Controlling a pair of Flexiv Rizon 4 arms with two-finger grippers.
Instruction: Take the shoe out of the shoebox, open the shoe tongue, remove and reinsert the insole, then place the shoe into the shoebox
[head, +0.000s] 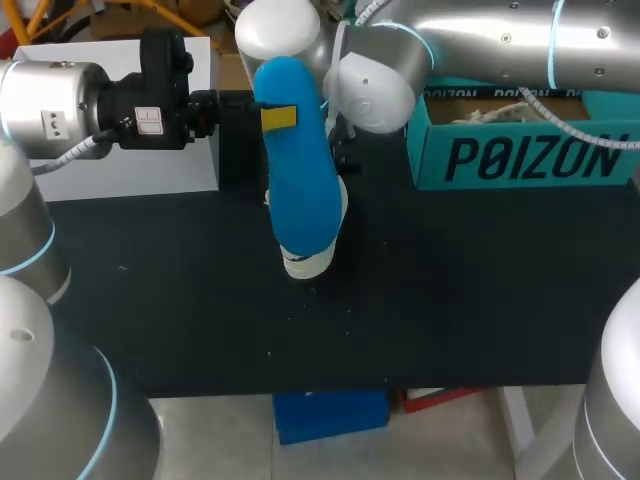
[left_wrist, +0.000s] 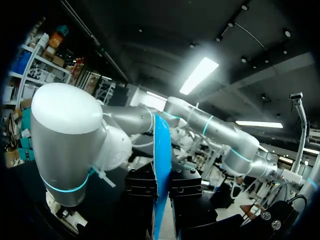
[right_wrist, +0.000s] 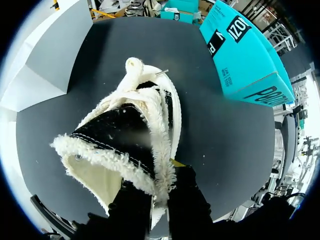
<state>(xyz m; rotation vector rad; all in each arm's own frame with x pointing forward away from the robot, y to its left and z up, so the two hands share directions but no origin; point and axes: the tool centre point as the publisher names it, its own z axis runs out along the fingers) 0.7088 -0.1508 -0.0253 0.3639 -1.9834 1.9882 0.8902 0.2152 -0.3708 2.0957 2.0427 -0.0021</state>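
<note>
Head view: the blue insole (head: 300, 170) fills the upper centre. Its long axis runs from the top of the frame down toward the middle, and it covers most of the shoe (head: 312, 262), whose white end shows just under the insole's lower end.
Grip on insole: the left hand (head: 276, 117) comes in from the left of the frame and is clenched on the insole near its upper end. The left wrist view shows the blue strip edge-on, pinched between the two black fingers.
Grip on shoe: the right hand (right_wrist: 162, 180) reaches in from the upper right and grasps the shoe at its fleecy collar, with a finger on each side of the wall.
Shoe: it is out of the shoebox (head: 520, 160), over the dark tabletop (head: 450, 290), with its opening facing the right wrist. I cannot tell whether it touches the tabletop.
Shoebox: upper right of the frame, well apart from the shoe.
Deciding relation: the insole lies directly over the shoe and roughly along its length.
Judgement: reinsertion looks to be the step in hand. The left hand would have to steer the insole's lower end into the opening while the right hand steadies the shoe.
</note>
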